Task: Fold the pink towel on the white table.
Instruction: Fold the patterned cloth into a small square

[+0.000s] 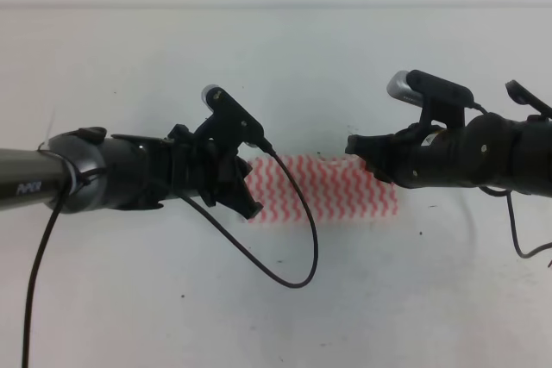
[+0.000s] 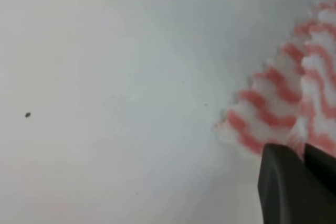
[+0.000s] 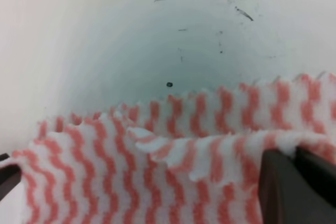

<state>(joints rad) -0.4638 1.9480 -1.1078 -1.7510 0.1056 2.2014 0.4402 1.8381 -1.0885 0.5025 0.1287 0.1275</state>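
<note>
The pink towel (image 1: 332, 189) lies as a short strip with red-white zigzag stripes in the middle of the white table (image 1: 285, 58). My left gripper (image 1: 235, 200) hovers over its left end. In the left wrist view two dark fingers show, close together at the towel's corner (image 2: 273, 114); the gripper is shut or nearly so. My right gripper (image 1: 355, 146) is at the towel's upper right part. It is closed, its fingers together in the right wrist view (image 3: 142, 169), with a raised, curled layer of the towel (image 3: 173, 150) between them.
A black cable (image 1: 297, 252) loops from the left arm over the towel's left part and the table in front. Another cable (image 1: 517, 230) hangs off the right arm at the far right. Small dark specks and scuffs (image 3: 241, 11) mark the table.
</note>
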